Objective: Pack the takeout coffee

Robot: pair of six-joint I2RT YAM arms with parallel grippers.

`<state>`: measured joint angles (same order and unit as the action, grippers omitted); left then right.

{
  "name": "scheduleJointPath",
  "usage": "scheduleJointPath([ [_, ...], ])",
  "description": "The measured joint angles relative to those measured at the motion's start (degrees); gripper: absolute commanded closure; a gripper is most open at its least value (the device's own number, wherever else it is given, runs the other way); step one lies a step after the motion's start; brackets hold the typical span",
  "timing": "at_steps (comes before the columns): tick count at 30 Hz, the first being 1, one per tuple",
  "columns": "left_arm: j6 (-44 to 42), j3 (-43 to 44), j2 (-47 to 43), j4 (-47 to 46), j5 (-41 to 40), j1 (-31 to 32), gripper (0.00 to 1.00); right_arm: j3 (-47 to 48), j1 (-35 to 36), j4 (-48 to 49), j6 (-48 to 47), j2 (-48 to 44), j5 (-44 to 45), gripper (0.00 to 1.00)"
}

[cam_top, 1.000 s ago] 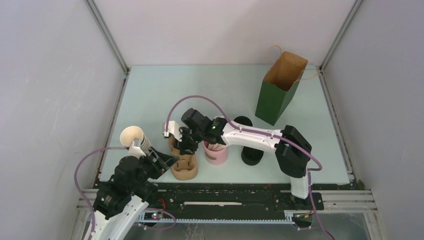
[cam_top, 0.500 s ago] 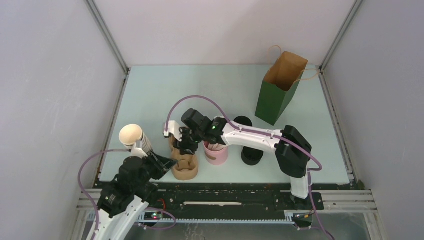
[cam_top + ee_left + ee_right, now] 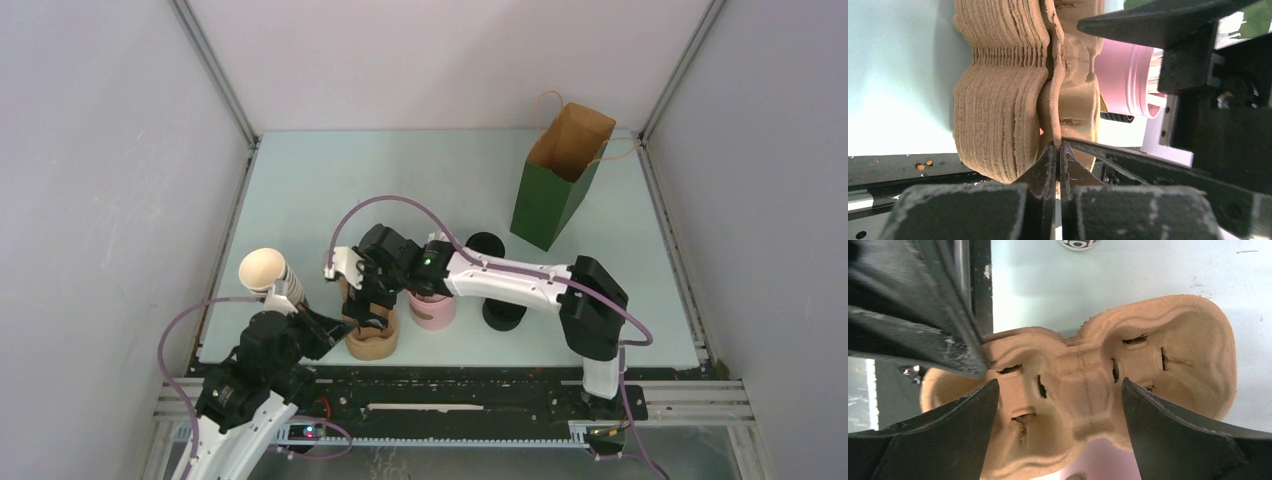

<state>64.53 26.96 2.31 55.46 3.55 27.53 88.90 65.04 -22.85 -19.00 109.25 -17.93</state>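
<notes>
Wedging the left claw [image 3: 1057, 150], clenched tight, into the seam under the top carrier [image 3: 1158, 340], lower centre, likely to split it from the carrier stack [image 3: 998, 100]. Straddling that carrier with the right claw [image 3: 1058, 390], released wide. Leaving the takeout coffee [image 3: 503, 312] on the counter [image 3: 400, 180], right of the pink holder [image 3: 432, 310], untouched.

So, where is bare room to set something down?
Bare: the back of the table, left of the green bag; also the near right corner. Crowded: the near left, around the carrier stack, pink holder and cup stack.
</notes>
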Motion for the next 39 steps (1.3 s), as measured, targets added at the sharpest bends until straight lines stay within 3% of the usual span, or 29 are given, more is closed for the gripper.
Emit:
scheduleJointPath([
  [6,1.53,0.00,-1.36,-0.09,0.13,0.00,1.00,1.53,1.20,-2.75,1.03,-4.57,2.56,0.00],
  [21,7.58,2.05,-1.73,0.83,-0.46,0.00,1.00,2.49,3.56,-2.91,12.26,-22.27,22.97,0.00],
  [34,7.93,12.31,-1.73,1.16,-0.96,0.00,1.00,-4.22,1.22,-6.86,19.19,-33.83,25.88,0.01],
  [39,1.88,19.65,-0.31,0.90,-1.05,0.00,1.00,-4.22,-0.76,-10.43,19.96,-37.94,23.19,0.00],
])
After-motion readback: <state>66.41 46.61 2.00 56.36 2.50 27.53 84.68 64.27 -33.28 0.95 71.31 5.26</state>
